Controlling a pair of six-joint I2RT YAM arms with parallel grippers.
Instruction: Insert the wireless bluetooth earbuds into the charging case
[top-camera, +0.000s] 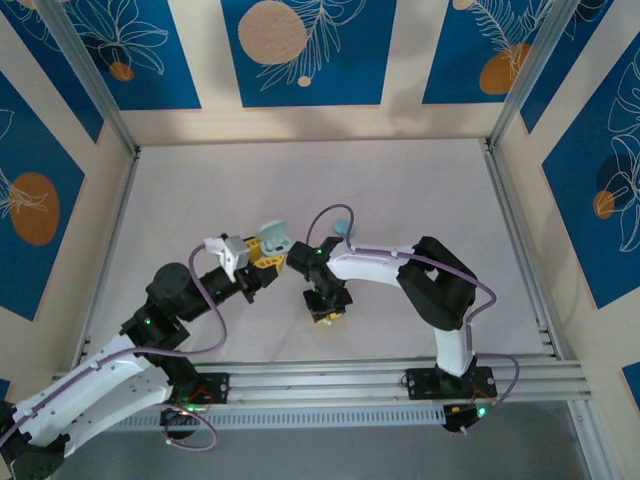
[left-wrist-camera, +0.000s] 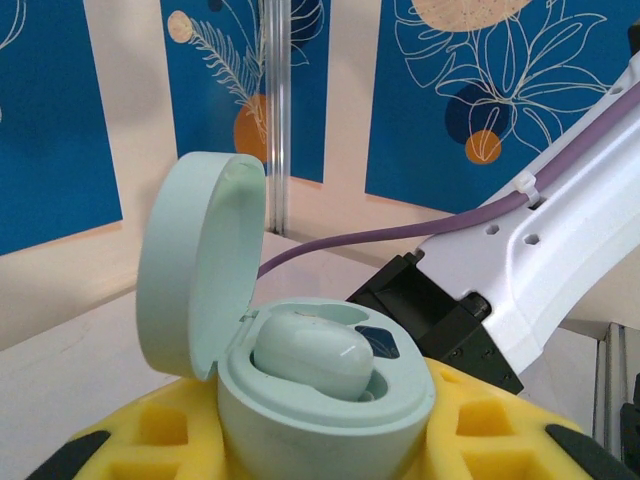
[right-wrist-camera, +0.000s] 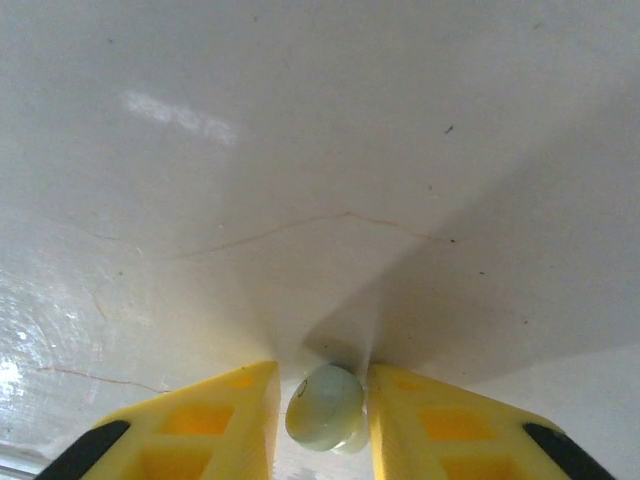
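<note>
My left gripper is shut on the base of a pale green charging case, gripped between its yellow fingers. The case's lid stands open, and one pale green earbud lies in a well inside it. From above, the case is held off the table just left of centre. My right gripper points down at the table. A second pale green earbud sits between its yellow fingers, pressed against the right one.
The right arm's white link and purple cable pass close behind the case. A pale rounded object lies on the white table beyond the right wrist. Metal rails run along the near edge, and panel walls close in the sides.
</note>
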